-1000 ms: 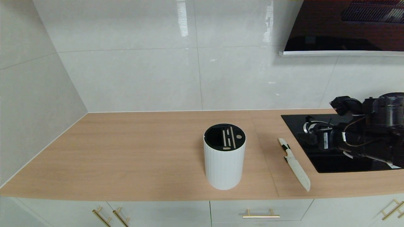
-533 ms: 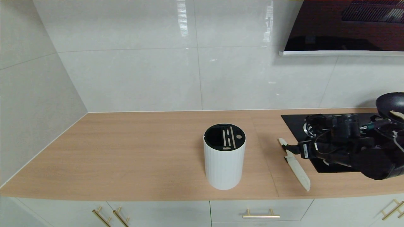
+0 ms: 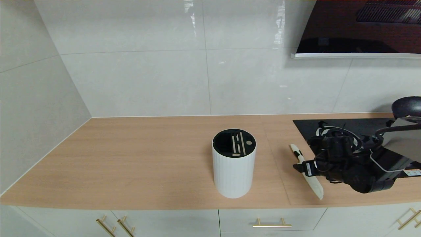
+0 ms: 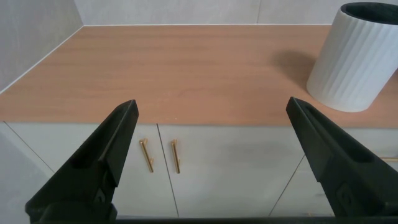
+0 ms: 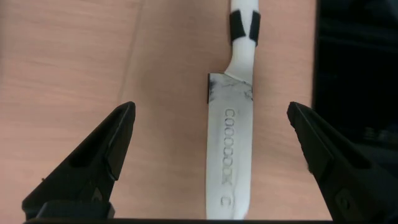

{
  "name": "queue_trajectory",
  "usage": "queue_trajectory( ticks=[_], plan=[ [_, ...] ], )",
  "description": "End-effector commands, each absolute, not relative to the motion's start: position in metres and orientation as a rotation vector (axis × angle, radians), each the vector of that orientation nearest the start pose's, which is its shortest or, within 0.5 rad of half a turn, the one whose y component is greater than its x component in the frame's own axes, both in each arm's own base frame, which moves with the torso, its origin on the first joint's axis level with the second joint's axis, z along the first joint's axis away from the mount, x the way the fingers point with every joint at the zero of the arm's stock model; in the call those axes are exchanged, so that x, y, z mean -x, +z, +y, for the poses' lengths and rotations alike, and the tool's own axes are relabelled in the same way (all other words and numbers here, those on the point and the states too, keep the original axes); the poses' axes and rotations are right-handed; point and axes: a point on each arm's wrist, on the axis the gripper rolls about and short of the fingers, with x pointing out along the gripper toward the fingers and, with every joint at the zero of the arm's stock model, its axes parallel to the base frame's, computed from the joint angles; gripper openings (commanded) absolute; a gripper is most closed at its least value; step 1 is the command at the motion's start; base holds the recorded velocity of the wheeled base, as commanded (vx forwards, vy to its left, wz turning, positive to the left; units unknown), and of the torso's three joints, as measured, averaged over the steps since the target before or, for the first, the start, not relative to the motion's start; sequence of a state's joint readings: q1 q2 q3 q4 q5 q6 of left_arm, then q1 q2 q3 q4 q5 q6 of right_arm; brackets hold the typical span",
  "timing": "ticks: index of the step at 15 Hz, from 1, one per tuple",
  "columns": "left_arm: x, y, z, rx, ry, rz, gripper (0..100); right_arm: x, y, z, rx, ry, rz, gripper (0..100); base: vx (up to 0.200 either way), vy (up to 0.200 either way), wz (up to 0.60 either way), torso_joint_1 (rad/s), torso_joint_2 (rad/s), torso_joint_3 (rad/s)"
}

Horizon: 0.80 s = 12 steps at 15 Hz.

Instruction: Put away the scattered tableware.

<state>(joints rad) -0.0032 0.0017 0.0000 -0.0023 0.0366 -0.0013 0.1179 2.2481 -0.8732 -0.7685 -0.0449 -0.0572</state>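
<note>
A white knife (image 3: 309,179) with a black band on its handle lies flat on the wooden counter (image 3: 148,158), right of a white ribbed holder (image 3: 234,171) whose black top has slots. My right gripper (image 3: 307,169) hovers just above the knife's blade, open. In the right wrist view the blade (image 5: 233,155) lies lengthwise between the spread fingers (image 5: 93,168), with the handle (image 5: 244,25) farther on; the right gripper (image 5: 210,109) touches nothing. My left gripper (image 4: 211,106) is open and holds nothing, level with the counter's front edge, and the holder (image 4: 354,56) stands beyond it.
A black cooktop (image 3: 348,126) is set into the counter just right of the knife, with a dark pan (image 3: 406,107) behind it and a range hood (image 3: 361,29) above. White cabinets with gold handles (image 4: 158,155) sit below. Tiled walls close the back and left.
My right arm has swung from above the cooktop forward and leftward, lowering its gripper over the knife's blade. The knife and holder have not moved.
</note>
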Motion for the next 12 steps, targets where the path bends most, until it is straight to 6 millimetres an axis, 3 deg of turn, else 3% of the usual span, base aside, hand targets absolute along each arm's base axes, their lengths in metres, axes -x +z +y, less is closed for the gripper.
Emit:
queue_trajectory(
  ticks=[1,12],
  plan=[
    [0.023,0.076,0.001,0.002,0.034,0.0,100,-0.383,-0.001,0.039,0.104,0.078,0.642,100,0.0,0.0,0.0,0.0,0.0,0.0],
    [0.023,0.076,0.001,0.002,0.034,-0.002,100,-0.399,-0.019,0.035,0.099,0.071,0.635,100,0.0,0.0,0.0,0.0,0.0,0.0]
  ],
)
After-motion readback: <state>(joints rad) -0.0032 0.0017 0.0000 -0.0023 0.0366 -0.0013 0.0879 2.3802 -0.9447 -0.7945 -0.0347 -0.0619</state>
